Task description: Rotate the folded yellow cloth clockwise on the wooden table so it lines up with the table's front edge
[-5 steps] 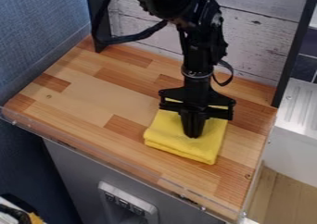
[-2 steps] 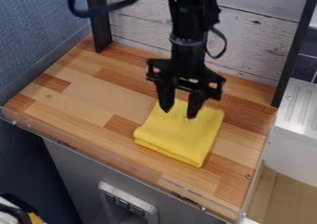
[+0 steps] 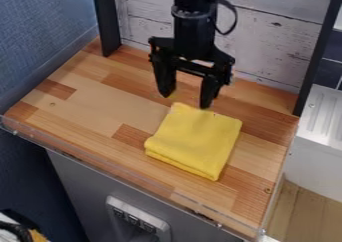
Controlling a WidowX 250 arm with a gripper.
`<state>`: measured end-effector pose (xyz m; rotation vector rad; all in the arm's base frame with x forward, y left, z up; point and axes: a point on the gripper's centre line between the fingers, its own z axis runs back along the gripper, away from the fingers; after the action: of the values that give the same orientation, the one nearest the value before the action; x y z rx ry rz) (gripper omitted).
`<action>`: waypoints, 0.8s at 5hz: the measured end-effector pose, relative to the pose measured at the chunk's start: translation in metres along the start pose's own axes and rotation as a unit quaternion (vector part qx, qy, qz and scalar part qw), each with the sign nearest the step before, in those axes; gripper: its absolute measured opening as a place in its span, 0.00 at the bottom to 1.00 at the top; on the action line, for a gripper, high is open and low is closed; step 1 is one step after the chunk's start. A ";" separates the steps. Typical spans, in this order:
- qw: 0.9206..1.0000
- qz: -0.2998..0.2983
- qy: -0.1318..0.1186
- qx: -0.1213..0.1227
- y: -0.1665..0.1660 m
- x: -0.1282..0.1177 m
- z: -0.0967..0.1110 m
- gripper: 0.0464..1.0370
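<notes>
A: Thing in question, and where are you seeing it?
B: You're looking at a folded yellow cloth (image 3: 194, 141), lying flat on the table (image 3: 93, 111), toward its near right part in view. It's sitting square to the table, one edge facing the wall.

A: Which way from the fingers (image 3: 210, 88)?
B: It's lying on their near side, away from the wall. The tips are hanging by its far edge, the view's right-hand one nearer. You're working with one arm (image 3: 192, 26).

A: State of them?
B: They're standing wide apart, gripping nothing.

A: Long axis?
B: None is showing clearly; the outline is running almost square. You're seeing stacked layers along the near edge, rounding softly at the corners. Fabric is looking matt and pliant.

A: Outward from there?
B: Wooden strips are alternating pale and reddish. A clear strip (image 3: 120, 167) is edging the near side. Behind, whitewashed planks (image 3: 280, 41) are showing grain and dark knots. At the view's left, a blue panel (image 3: 40, 36) is looking woven; at its right, a pale ridged surface (image 3: 324, 116) is catching light.
</notes>
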<state>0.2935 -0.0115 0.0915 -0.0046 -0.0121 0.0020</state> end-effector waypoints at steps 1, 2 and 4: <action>1.000 -0.011 -0.011 -0.002 0.001 0.006 0.006 0.96; 1.000 -0.007 -0.008 0.000 -0.001 0.006 0.005 0.96; 1.000 -0.007 0.002 0.001 -0.012 0.008 -0.007 0.96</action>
<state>0.3011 -0.0234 0.0850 -0.0020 -0.0091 -0.0116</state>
